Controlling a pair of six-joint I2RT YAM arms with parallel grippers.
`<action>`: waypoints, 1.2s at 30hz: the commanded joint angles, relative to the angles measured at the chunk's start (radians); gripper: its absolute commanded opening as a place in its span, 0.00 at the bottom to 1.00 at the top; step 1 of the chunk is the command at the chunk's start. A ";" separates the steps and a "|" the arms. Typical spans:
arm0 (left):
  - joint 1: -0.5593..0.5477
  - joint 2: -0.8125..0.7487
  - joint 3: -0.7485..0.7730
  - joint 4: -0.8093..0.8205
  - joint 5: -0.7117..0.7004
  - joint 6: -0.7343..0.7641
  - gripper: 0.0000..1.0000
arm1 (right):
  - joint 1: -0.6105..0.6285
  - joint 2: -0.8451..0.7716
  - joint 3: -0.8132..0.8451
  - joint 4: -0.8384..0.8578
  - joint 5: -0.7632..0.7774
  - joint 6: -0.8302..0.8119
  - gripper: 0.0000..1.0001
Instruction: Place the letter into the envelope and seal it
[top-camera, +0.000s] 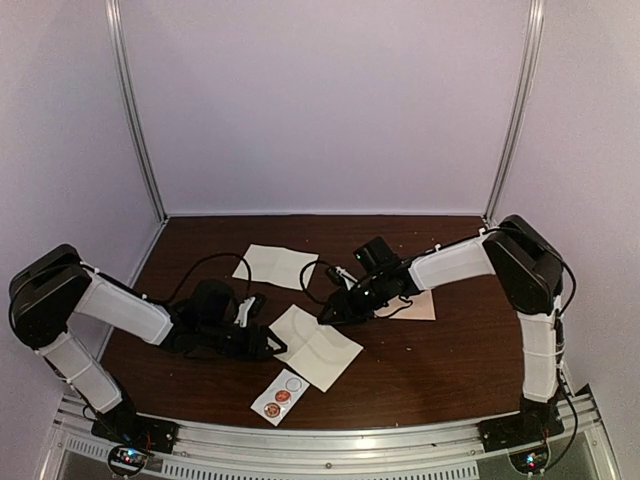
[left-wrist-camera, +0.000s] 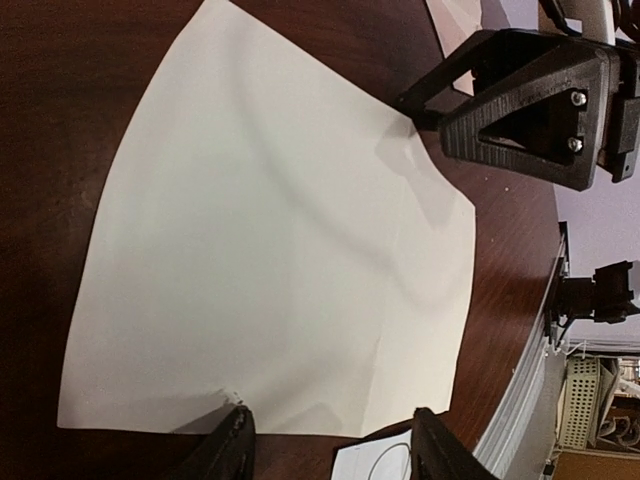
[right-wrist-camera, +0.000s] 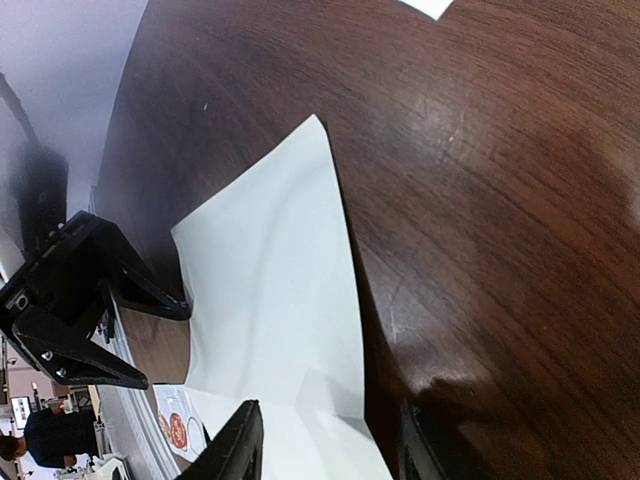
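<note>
Early stage. The letter (top-camera: 318, 347) lies flat on the surface (top-camera: 420, 370), not yet inserted. Both the left hand (left-wrist-camera: 332, 450) and the right hand (right-wrist-camera: 325, 445) are open, straddling opposite edges of it. The envelope (top-camera: 422, 306) lies near the letter, to its right. Insertion and sealing remain.

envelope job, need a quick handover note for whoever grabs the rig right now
left tool: open, straddling one edge of the creased sheet, holding nothing.
right tool: open, at the sheet's opposite edge, holding nothing.
envelope: flat, right of the sheet, not touching it.
sticker strip: near the front edge, untouched.
done: nothing yet, sheet is outside the envelope.
left: put sheet in, seal.
</note>
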 joint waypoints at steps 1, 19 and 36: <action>-0.003 0.042 -0.010 0.038 -0.003 0.024 0.54 | 0.000 0.045 0.016 0.029 -0.048 0.026 0.45; -0.003 0.036 -0.016 0.044 -0.023 0.021 0.54 | -0.002 0.048 -0.002 0.072 -0.062 0.105 0.18; -0.003 -0.169 0.001 -0.078 -0.184 0.026 0.68 | -0.028 -0.073 -0.097 0.223 -0.112 0.201 0.00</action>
